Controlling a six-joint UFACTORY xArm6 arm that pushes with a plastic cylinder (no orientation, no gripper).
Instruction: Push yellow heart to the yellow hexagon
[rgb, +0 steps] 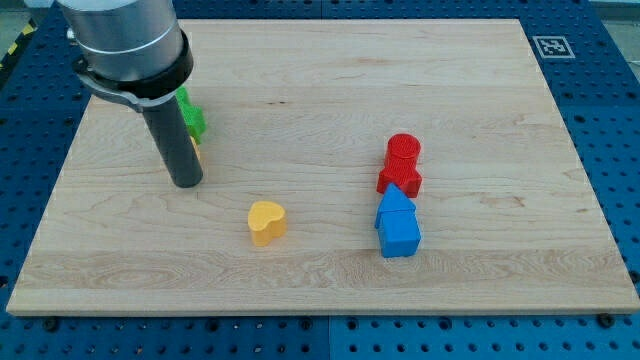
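Observation:
The yellow heart lies on the wooden board, left of the middle and toward the view's bottom. My tip rests on the board up and to the left of the heart, a short gap away. A sliver of a yellow block, probably the yellow hexagon, shows just behind the rod on its right side; most of it is hidden. The rod stands between that block and the camera.
A green block sits just above the yellow sliver, partly hidden by the arm. At the right of the middle are a red cylinder, a red block below it, and two blue blocks below that.

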